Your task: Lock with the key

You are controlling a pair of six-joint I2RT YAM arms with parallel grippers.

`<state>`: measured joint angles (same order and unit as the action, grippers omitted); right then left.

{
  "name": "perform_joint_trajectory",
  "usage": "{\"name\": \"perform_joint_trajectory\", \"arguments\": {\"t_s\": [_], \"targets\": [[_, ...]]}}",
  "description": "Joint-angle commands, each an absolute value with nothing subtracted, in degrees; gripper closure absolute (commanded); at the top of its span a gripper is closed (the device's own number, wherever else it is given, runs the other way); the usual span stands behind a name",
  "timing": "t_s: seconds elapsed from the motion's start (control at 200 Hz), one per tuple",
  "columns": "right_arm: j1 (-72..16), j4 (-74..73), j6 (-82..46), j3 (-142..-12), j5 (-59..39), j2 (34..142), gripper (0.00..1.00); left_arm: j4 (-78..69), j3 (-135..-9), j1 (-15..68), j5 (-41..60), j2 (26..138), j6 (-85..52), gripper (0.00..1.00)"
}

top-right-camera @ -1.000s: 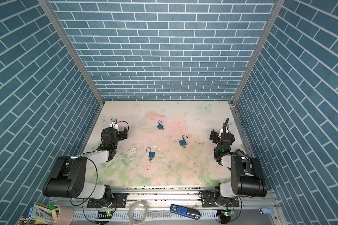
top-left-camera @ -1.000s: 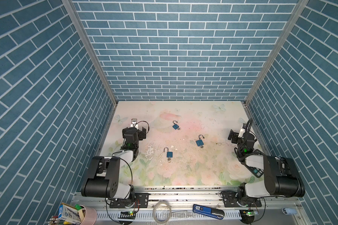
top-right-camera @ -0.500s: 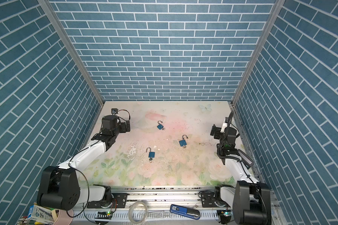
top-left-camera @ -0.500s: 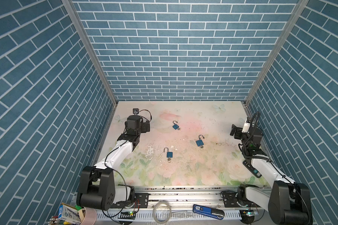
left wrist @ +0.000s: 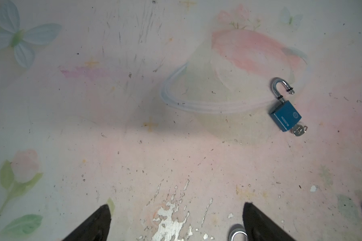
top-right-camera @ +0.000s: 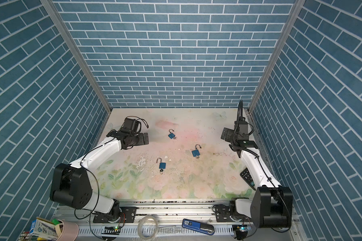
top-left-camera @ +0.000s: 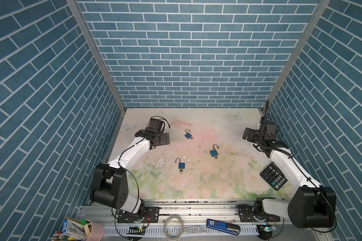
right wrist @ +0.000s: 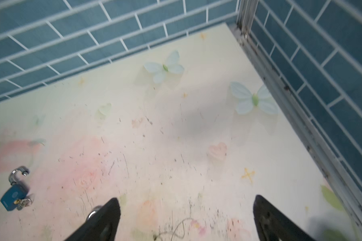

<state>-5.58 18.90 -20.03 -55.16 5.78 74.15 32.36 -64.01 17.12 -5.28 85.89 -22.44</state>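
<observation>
Holding my left claw and right claw spread, empty, ready for the centre-frame blue metal padlock, silver key inserted.

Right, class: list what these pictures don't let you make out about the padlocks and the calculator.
Near padlock: left wrist view, body cut off by the bottom edge; only the shackle shows.
Middle padlock: right wrist view, mostly behind a finger of the right gripper.
Calculator: in a top view, partly under the right arm.
</observation>
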Motion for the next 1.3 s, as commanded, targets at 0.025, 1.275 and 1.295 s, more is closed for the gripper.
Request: {"name": "perform_joint_trajectory", "arguments": {"t_s": [0.025,1.275,1.295], "targets": [[-9.4,33.3,-23.8,-60.0,8.0,77.9,0.01,39.5,-64.5,20.1,-7.3,84.7,-24.8,0.01],[-29.7,41.5,-38.7,-49.4,12.4,71.0,0.01,45.2,-66.8,44.1,-7.7,97.5,-37.6,0.24],[-29.6,41.6,-38.6,-49.2,12.5,70.6,0.01,45.2,-67.4,44.3,-7.5,98.3,-37.9,0.25]]}}
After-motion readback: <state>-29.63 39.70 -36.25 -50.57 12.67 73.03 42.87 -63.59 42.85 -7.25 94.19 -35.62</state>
